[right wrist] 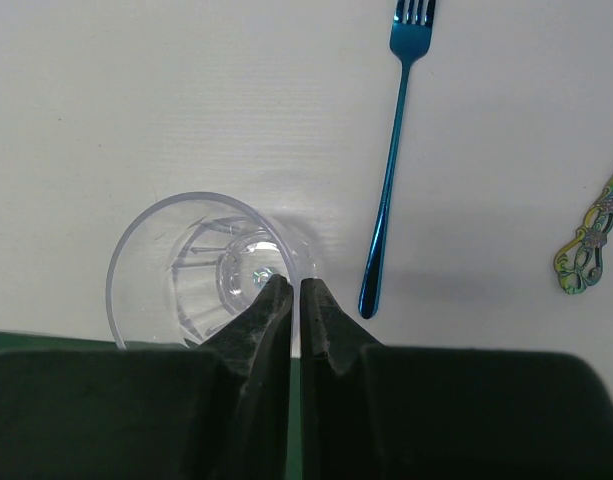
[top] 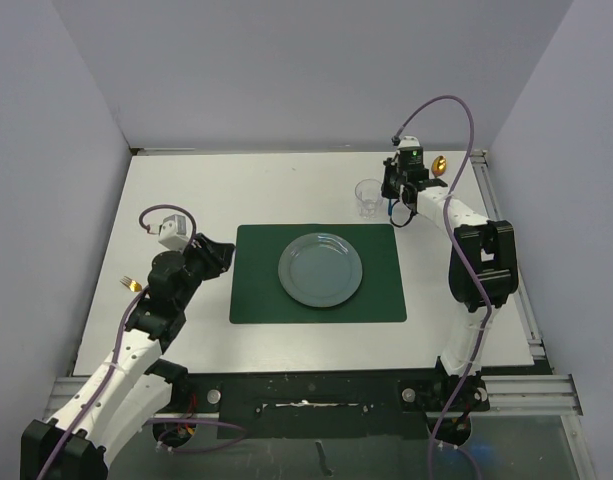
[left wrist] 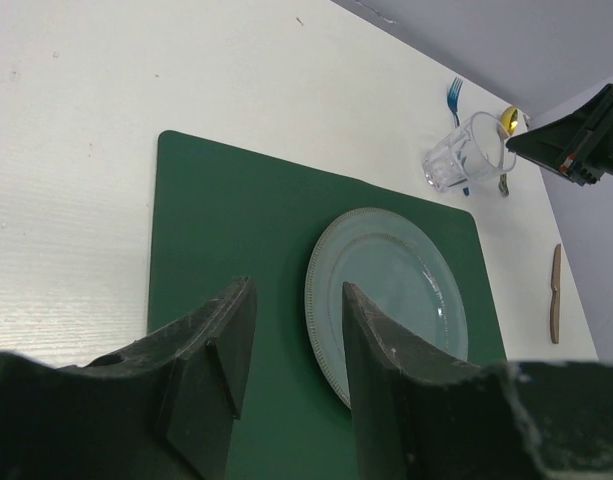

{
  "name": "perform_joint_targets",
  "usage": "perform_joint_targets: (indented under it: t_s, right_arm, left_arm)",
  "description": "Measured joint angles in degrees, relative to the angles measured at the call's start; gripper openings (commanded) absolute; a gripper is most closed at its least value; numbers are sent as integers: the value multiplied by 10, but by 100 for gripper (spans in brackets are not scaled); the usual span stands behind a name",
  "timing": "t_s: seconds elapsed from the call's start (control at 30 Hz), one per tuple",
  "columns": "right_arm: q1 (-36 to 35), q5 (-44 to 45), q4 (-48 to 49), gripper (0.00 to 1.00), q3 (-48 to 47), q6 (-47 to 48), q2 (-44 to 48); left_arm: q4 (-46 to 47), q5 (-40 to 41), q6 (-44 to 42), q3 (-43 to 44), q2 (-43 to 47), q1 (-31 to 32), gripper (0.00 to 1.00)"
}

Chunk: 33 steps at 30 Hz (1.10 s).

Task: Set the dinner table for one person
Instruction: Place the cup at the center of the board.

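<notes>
The white dinner table point(top: 186, 190) holds a dark green placemat point(top: 256, 290) with a grey-blue plate point(top: 320, 268) at its middle. A clear glass point(top: 368, 196) stands upright just past the placemat's far right corner. My right gripper point(right wrist: 289, 283) is shut on the glass point(right wrist: 186, 270), pinching its wall with one finger inside the rim and one outside. A blue fork point(right wrist: 391, 160) lies on the table beyond it. My left gripper point(left wrist: 296, 295) is open and empty above the placemat's point(left wrist: 236, 220) left part, the plate point(left wrist: 406, 290) just ahead of it.
An iridescent gold spoon point(right wrist: 591, 235) lies right of the fork, near the far right edge point(top: 441, 165). A brown wooden utensil point(left wrist: 555, 305) lies right of the placemat. A small gold utensil point(top: 131, 285) lies beside my left arm. Grey walls enclose the table.
</notes>
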<state>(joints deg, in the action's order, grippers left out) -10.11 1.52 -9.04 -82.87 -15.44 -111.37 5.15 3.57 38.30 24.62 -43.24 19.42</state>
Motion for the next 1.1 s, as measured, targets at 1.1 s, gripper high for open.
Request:
perform_joint_targets:
  t_s: [1.1]
  right_arm:
    - [10, 2, 15, 28, -29, -19, -35]
  left_arm:
    - [-24, 3, -11, 0, 13, 0, 37]
